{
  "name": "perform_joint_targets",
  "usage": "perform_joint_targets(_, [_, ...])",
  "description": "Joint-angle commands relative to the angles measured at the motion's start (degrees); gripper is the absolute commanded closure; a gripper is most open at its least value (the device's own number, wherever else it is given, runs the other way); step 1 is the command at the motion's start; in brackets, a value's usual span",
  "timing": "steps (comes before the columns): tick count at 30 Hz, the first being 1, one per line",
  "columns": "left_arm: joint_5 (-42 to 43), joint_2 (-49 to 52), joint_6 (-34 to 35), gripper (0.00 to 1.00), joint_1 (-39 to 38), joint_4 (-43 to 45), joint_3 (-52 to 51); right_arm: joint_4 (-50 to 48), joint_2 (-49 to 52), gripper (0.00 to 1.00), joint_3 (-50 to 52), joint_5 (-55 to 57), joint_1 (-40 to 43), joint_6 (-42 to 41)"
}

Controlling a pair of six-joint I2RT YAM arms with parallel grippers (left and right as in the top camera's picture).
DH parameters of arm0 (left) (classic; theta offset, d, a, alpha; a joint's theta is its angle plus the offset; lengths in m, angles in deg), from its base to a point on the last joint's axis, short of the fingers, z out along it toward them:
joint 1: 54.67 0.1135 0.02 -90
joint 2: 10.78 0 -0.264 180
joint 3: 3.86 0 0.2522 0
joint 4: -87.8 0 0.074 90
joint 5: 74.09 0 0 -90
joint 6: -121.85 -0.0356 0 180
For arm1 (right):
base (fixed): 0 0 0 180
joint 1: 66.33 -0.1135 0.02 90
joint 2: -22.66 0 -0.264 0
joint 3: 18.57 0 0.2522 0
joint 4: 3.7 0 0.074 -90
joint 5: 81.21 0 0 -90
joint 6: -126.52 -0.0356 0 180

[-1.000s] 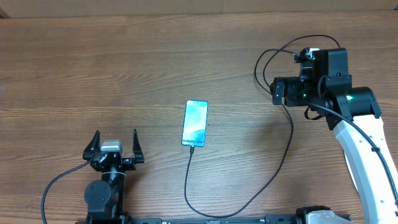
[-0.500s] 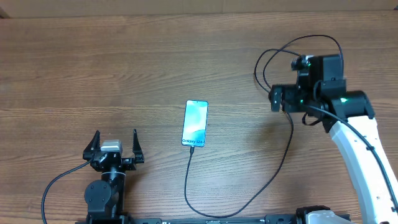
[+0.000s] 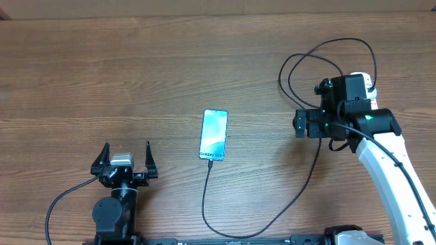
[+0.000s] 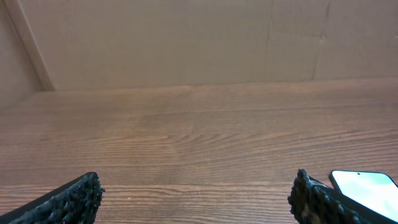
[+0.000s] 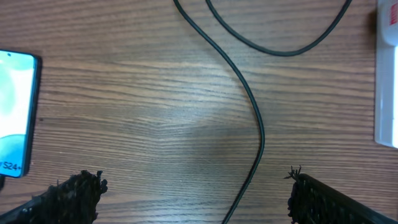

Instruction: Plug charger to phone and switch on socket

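Note:
The phone (image 3: 213, 135) lies flat mid-table, its light blue screen up. The charger (image 3: 315, 158), a thin black cable, has its tip at the phone's bottom edge, runs toward the front, then curves right and back into loops beside the right arm. My right gripper (image 3: 303, 124) hangs open above bare wood, and in its wrist view the charger (image 5: 258, 130) passes between the wide fingers (image 5: 71, 196) without touching them. The socket (image 5: 387, 74) shows as a white block at that view's right edge, and the overhead view shows part of it behind the arm. My left gripper (image 3: 126, 160) rests open at the front left.
In the left wrist view the phone (image 4: 367, 186) peeks in at the lower right beyond one of the fingers (image 4: 317, 199), and a plain wall stands behind the table's far edge. The right wrist view has the phone (image 5: 15, 112) at its left edge. The cable loops (image 3: 300, 64) lie back right.
The right arm has drawn back toward the front of the table and a little lower, away from the cable loops. The left arm, phone and cable have not moved.

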Motion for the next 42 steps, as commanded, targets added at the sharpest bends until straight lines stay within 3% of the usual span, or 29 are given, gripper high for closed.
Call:
perform_joint_targets(1, [0.3,-0.6,-1.5,0.0,0.3,0.1,-0.2,-0.3,-3.2,0.0,0.4,-0.1,-0.3,0.7])
perform_joint_targets(17, [0.3,-0.6,-1.5,0.0,0.3,0.1,-0.2,-0.3,-10.2,0.0,3.1,-0.1,-0.3,0.7])
perform_joint_targets(30, [0.3,-0.6,-1.5,0.0,0.3,0.1,-0.2,-0.3,-15.9,0.0,12.1,-0.1,-0.3,0.7])
perform_joint_targets(42, [0.3,-0.6,-1.5,0.01,0.3,0.1,-0.2,-0.3,-17.5,0.0,12.5,-0.1,-0.3,0.7])
